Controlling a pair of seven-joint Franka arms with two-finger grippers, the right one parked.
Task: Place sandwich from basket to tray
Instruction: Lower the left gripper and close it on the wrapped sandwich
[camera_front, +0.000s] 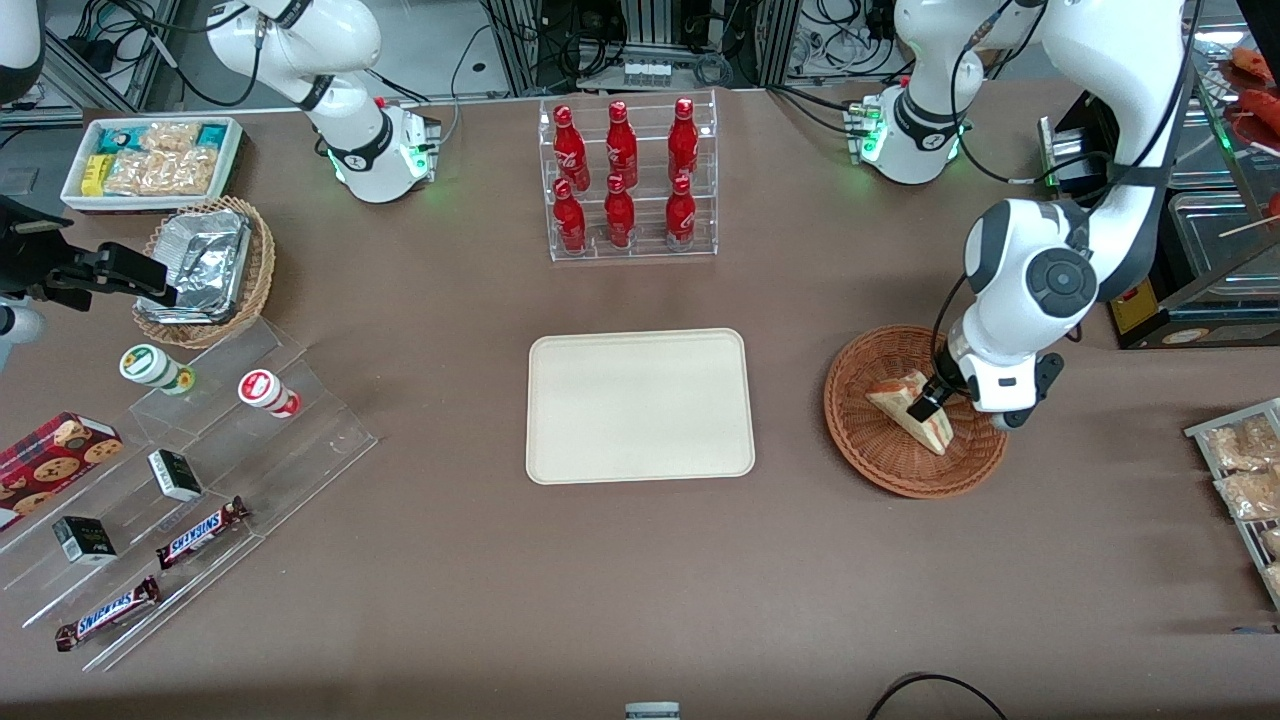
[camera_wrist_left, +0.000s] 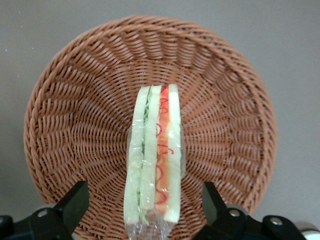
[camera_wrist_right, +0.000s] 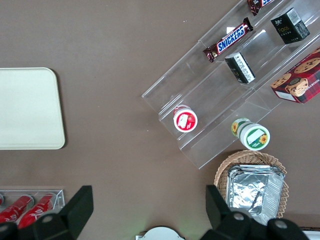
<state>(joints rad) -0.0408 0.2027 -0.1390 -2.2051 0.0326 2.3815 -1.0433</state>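
Sandwich (camera_wrist_left: 154, 160) on edge in basket (camera_wrist_left: 75, 115), between spread gripper (camera_wrist_left: 145, 205) fingers, ungrasped.

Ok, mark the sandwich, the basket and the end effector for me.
sandwich (camera_wrist_left: 155, 165): left wrist view, on its cut edge with the filling layers.
basket (camera_front: 880, 462): front view, on the woven rim nearest the camera.
end effector (camera_wrist_left: 145, 202): left wrist view, midway between its open fingertips, astride the sandwich.

Reddish-brown woven basket (camera_front: 880, 455), cream tray (camera_front: 640, 406), white-red-green sandwich (camera_wrist_left: 154, 160)
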